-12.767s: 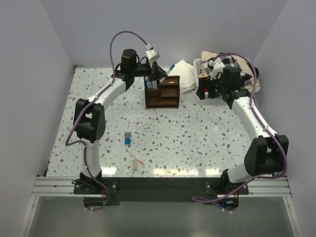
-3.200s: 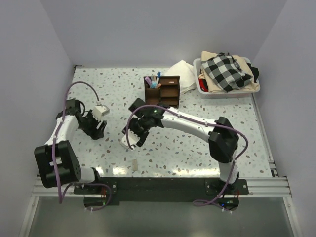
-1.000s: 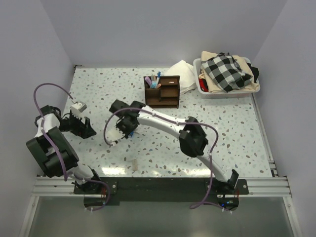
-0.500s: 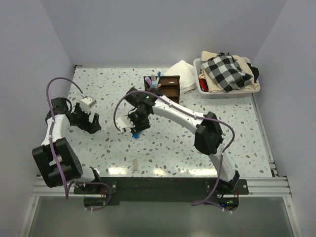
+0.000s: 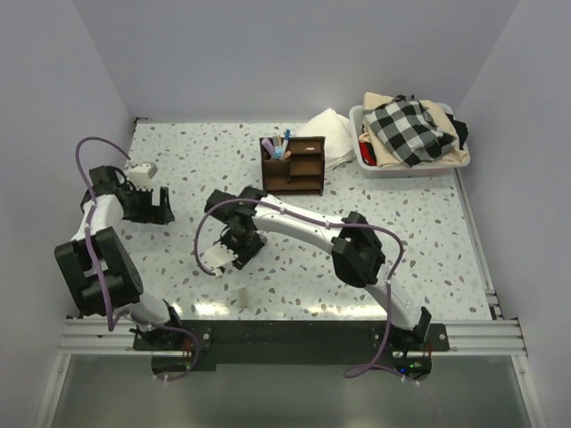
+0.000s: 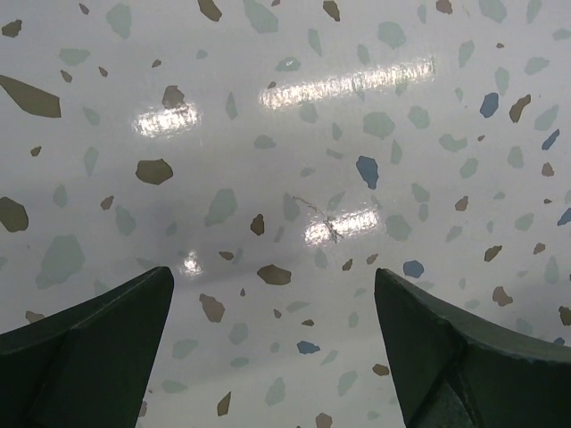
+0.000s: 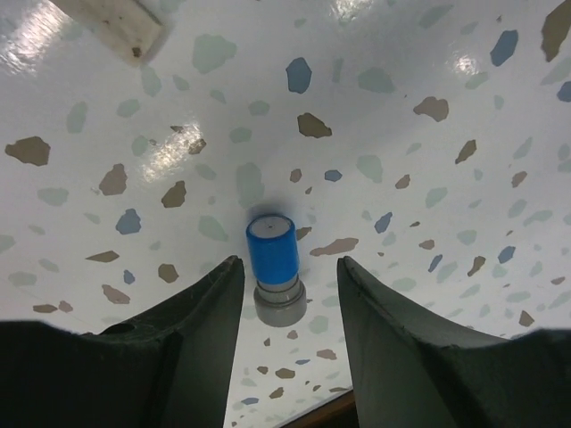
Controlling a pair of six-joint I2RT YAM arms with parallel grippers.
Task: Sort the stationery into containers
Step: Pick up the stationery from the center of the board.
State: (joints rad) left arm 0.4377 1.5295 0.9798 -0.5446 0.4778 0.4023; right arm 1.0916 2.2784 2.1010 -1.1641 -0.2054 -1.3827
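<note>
Right gripper (image 7: 287, 276) sits low over the blue-capped marker (image 7: 271, 250). Its jaws are apart, one on each side, with a gap showing on both sides, so nothing is clamped. That looks like a line-up for a pinch, so my guess is the marker goes next. I can't tell if the marker stands on end or lies flat.

It is on the worktop (image 5: 401, 232) left of centre, well apart from the brown organizer (image 5: 294, 169), where several pens (image 5: 280, 147) already stand in the back-left slot. The beige piece (image 5: 241, 298) lies loose near the front edge, unsorted.

The right arm reaches far across from its base with the wrist pitched down. The left arm is folded out to the left side, probably to leave room. Left gripper (image 6: 272, 275) has its jaws wide apart over bare worktop and holds nothing.
</note>
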